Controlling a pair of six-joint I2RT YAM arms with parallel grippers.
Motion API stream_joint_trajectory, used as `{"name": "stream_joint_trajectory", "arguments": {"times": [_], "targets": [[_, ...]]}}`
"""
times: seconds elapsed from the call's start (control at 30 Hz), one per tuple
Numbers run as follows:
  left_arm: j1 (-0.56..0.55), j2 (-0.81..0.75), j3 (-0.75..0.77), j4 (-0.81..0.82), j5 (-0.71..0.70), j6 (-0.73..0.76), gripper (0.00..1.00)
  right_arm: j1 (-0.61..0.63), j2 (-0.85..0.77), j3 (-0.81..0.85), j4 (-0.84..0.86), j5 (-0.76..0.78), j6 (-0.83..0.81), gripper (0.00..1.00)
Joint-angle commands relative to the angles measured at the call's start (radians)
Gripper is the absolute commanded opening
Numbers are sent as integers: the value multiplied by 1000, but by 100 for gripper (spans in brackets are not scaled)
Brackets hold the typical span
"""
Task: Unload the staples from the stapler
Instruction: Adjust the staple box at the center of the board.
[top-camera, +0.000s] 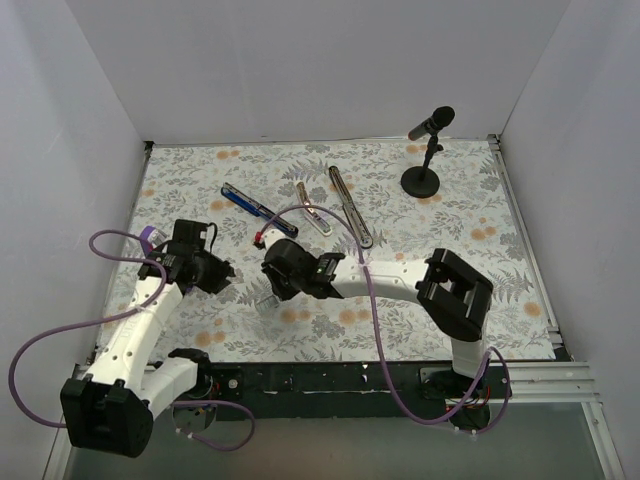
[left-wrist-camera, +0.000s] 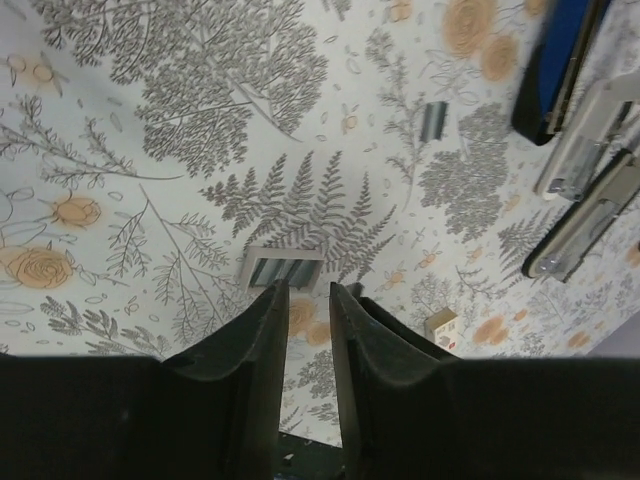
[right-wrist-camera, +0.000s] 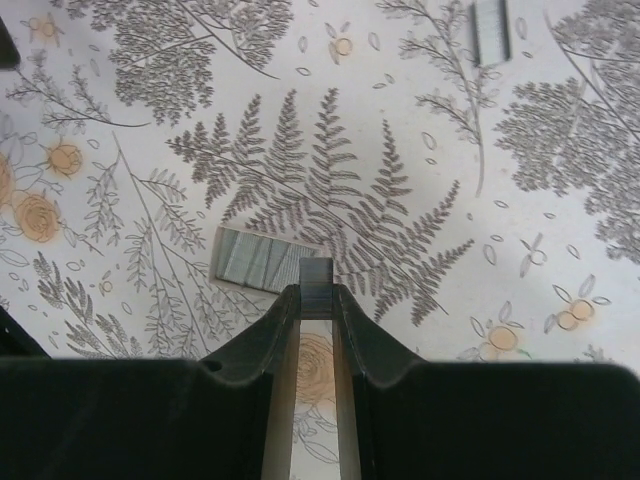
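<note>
**Overhead and wrist views, one moment.**

- **Left gripper.** Your left gripper (left-wrist-camera: 306, 292) points down at the fern-patterned table (top-camera: 470, 290). Its jaws stand a narrow gap apart, and only tabletop shows between them; they hold nothing.
- **Staples near the left jaws.** A flat strip of staples (left-wrist-camera: 283, 270) lies on the table just beyond the left fingertips (left-wrist-camera: 270, 320). A far strip of staples (left-wrist-camera: 433, 120) lies well ahead of those jaws and a little to their right.
- **Right gripper.** Your right gripper (right-wrist-camera: 316, 300) also points down. Its jaws are drawn in on a short strip of staples (right-wrist-camera: 316, 275), which is pinched between the very tips. From these jaws, the flat strip lies just ahead and to the left, beside the pinched piece. You cannot tell from the wrist view whether the two pieces touch.
- **Stapler.** The stapler (top-camera: 350, 205) lies flat on the table, beyond both sets of jaws and well apart from them, with its bars fanned out. From left to right in the overhead view, these are the blue-and-black arm (top-camera: 245, 203), the silver channel (top-camera: 313, 210) and the long black base. From the left jaws, all three bars sit far ahead and to the right.
- **Other items.** A black microphone (top-camera: 428, 150) on a round stand sits farther off, to the right of both grippers. A small purple block (top-camera: 148, 237) sits just behind the left gripper, on its left.
</note>
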Motion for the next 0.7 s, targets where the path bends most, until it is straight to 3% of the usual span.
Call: {"name": "stream_joint_trajectory", "arguments": {"times": [0.0,0.2,0.67], "targets": [[6,47,-59,-32,43,-64,19,-42,-94,-61,22,38,10,24],[4,139,-167,7,114,-103,0,-112,-181,-171,86,9,24,24],[-69,267,-293,152,149,-195,0,-168,-281,-283,173,-33,19,24]]}}
